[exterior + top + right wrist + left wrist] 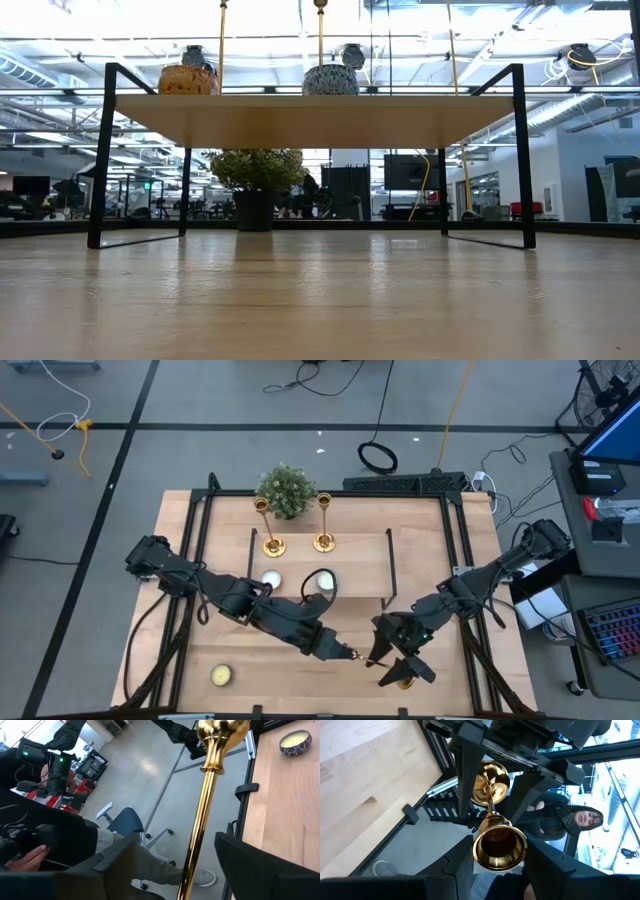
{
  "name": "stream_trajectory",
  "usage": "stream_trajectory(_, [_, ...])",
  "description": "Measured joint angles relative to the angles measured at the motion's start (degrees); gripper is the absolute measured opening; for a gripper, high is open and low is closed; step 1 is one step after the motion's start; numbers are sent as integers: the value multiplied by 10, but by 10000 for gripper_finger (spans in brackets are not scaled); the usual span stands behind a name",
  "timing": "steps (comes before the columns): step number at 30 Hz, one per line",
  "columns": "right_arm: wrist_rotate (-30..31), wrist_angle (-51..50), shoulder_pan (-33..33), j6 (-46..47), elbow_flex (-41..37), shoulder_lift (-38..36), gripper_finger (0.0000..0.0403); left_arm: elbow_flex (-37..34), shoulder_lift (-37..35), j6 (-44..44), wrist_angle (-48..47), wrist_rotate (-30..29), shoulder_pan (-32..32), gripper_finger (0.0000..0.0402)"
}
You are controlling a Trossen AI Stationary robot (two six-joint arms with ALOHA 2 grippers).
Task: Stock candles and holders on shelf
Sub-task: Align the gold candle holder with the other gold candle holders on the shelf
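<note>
My left gripper (pixel 345 652) is shut on a gold holder (pixel 398 678) in the air over the table's near right part. My right gripper (pixel 172 852) stands open, one finger on either side of the holder's thin stem (pixel 202 815), with gaps showing on both sides. Two more holders (pixel 272 545) (pixel 323 542) stand by their bases on the shelf (pixel 360 565). On the shelf also sit a white candle (pixel 271 580) and another candle (pixel 322 582). A yellowish candle (pixel 221 676) lies on the table at the near left. Neither gripper shows in the low view. My left gripper pinches the holder's cup end (pixel 499 847) between its two fingers (pixel 547 865). It comes from the table's left, nearly level, with the fingers along the holder. The holder sticks out ahead of them, base (pixel 490 782) farthest away, lifted clear of the table.
A small green plant (pixel 286 490) stands behind the shelf at the far edge. The shelf's black legs (pixel 520 150) rise from the table. A person with their hands on black control arms is beyond the table's near edge. Bare wood lies between the yellowish candle and the grippers.
</note>
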Motion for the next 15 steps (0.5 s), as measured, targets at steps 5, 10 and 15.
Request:
stream_trajectory(5, [0, 0, 0, 0, 0, 0, 210, 0, 0, -5, 0, 0, -3, 154])
stream_trajectory(10, [0, 1, 0, 0, 0, 0, 166, 0, 0, -5, -1, 4, -3, 154])
stream_trajectory(15, [0, 0, 1, 0, 0, 0, 134, 0, 0, -5, -15, 8, -3, 154])
